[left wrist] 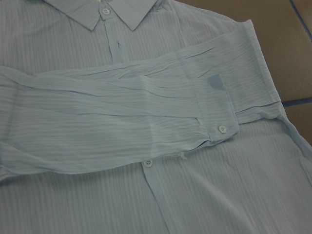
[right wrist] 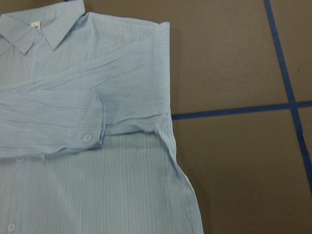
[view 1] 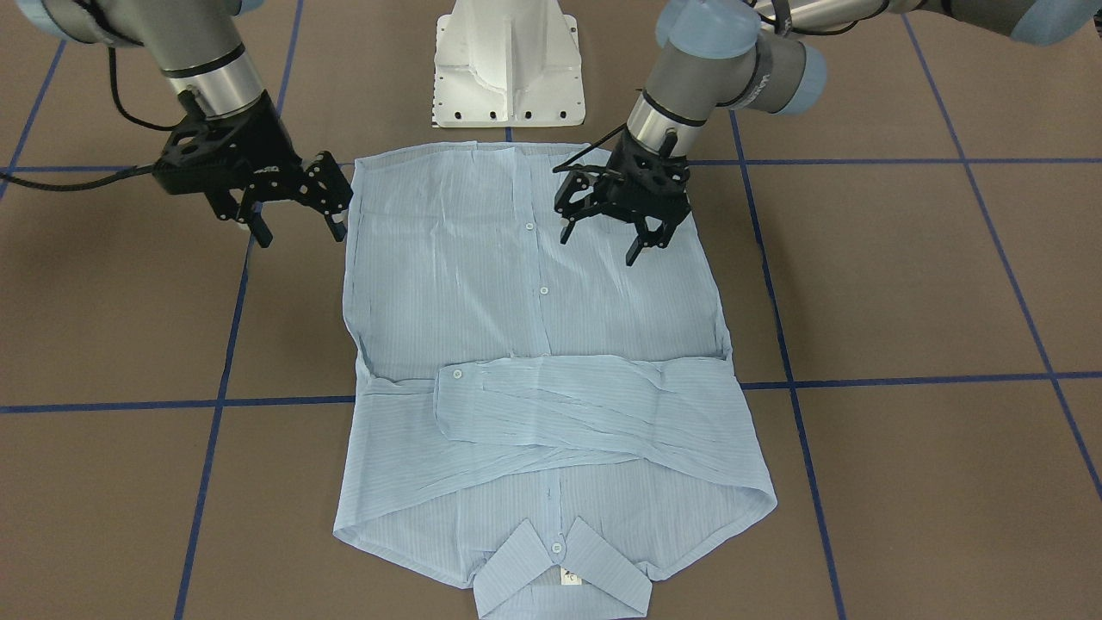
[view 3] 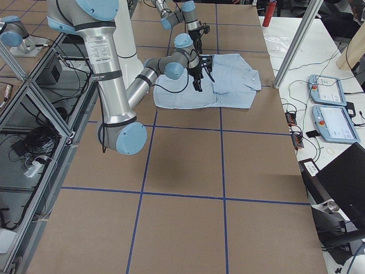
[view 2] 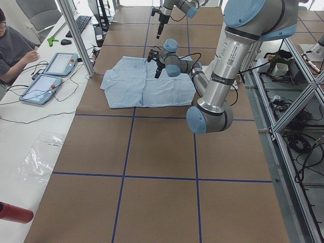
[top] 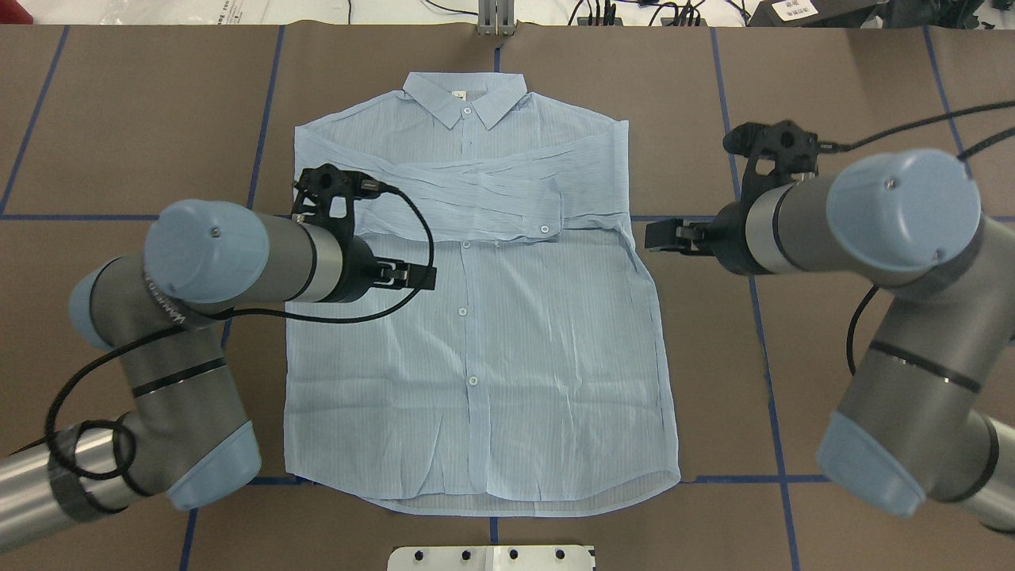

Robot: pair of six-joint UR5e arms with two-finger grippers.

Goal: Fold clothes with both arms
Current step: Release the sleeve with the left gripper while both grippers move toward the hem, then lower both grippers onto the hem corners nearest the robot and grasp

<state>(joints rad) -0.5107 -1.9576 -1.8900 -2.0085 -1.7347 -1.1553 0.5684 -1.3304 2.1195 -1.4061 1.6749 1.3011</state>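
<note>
The clothes, one pale-blue striped shirt (view 1: 534, 293), lie flat and buttoned on the brown table, collar (top: 466, 99) away from the robot. Both sleeves are folded across the chest, with a buttoned cuff (left wrist: 217, 127) on top. My left gripper (view 1: 598, 247) hovers open over the shirt's lower front, near its side edge, holding nothing. My right gripper (view 1: 301, 237) hangs open just outside the opposite edge, over bare table, also with nothing in it. In the overhead view the wrists mostly hide the left gripper (top: 408, 275) and the right gripper (top: 670, 236). The wrist views show only shirt (right wrist: 87, 170) and table.
The white pedestal base (view 1: 508, 69) stands just behind the shirt's hem. Blue tape lines (view 1: 904, 379) grid the brown table. A person (view 2: 15, 50) sits at a side bench with tablets (view 2: 61, 63). A red bottle (view 2: 15, 212) lies at that bench's near end.
</note>
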